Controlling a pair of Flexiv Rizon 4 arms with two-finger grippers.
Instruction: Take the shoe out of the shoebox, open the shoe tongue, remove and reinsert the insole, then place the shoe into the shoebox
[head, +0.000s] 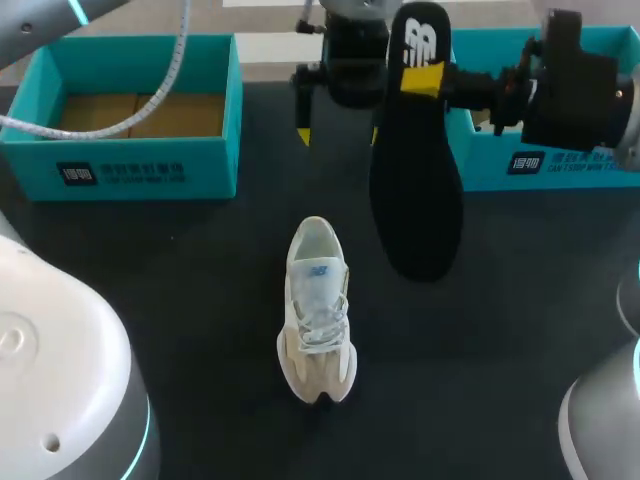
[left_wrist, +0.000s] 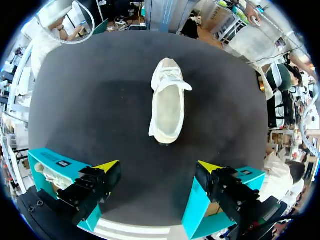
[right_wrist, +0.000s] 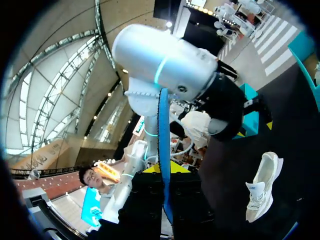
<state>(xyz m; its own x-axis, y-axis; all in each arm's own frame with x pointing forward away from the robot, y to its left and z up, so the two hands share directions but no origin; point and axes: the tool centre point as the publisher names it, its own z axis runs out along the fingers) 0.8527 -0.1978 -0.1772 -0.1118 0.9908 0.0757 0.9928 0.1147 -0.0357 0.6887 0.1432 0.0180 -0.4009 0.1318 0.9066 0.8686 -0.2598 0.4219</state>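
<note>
A white and cream sneaker (head: 318, 310) stands upright mid-table, laces loosened. Pinched near its heel end by my right gripper (head: 422, 80), the black insole (head: 415, 180) hangs up in the air right of the shoe. In the right wrist view the insole (right_wrist: 163, 145) shows edge-on between the right gripper's (right_wrist: 164, 169) yellow tips, with the sneaker (right_wrist: 262, 187) on the table beyond. My left gripper (head: 339, 135) hovers high behind the shoe, just left of the insole, open and empty. In its own view the left gripper (left_wrist: 159, 167) points down at the sneaker (left_wrist: 167, 107).
An open teal shoebox (head: 140, 150) sits at the back left and a second teal box (head: 560, 160) at the back right, behind my right arm. Both box corners (left_wrist: 50, 165) flank the left gripper in its wrist view.
</note>
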